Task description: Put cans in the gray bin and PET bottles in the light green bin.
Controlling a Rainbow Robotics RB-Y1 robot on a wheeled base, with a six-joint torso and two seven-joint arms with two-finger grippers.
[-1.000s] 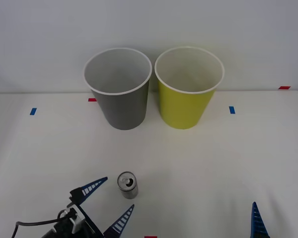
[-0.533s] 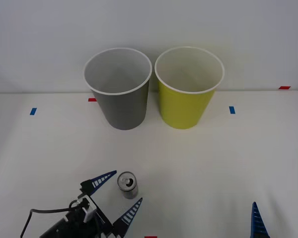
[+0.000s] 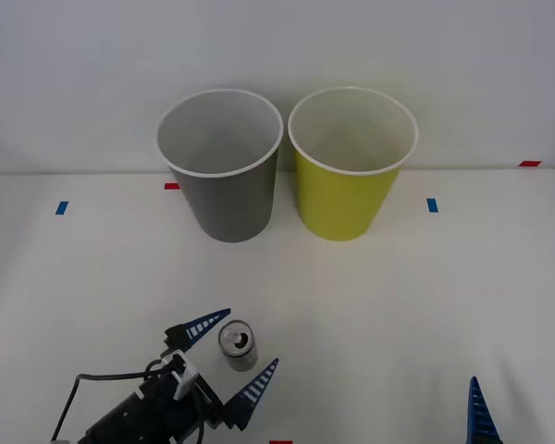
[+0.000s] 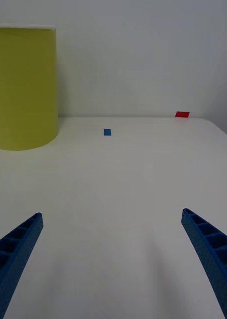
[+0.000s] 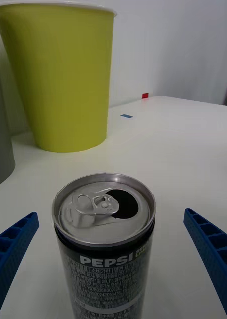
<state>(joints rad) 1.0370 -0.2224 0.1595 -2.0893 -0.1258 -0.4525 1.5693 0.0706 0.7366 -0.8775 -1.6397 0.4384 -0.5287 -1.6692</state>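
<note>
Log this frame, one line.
left gripper: open, straddling upright black Pepsi can | right gripper: open, idle | gray bin, yellow-green bin: empty

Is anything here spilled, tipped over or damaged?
Nothing stands out. The can stands upright and already opened, between the open left gripper's fingers. Both bins, gray and green, stand upright.

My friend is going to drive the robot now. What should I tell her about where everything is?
Left gripper: jaws open, low near the front edge of the table, one finger on each side of the can, not clamped on it.
Right gripper: jaws open, parked at the front right, holding nothing.
The can stands upright on the table, its tab hole open, in front of the gray bin. The light green bin stands beside the gray one, to its right.
Done: nothing binned.
Left: close on the can, lift it, drop it in the gray bin.
</note>
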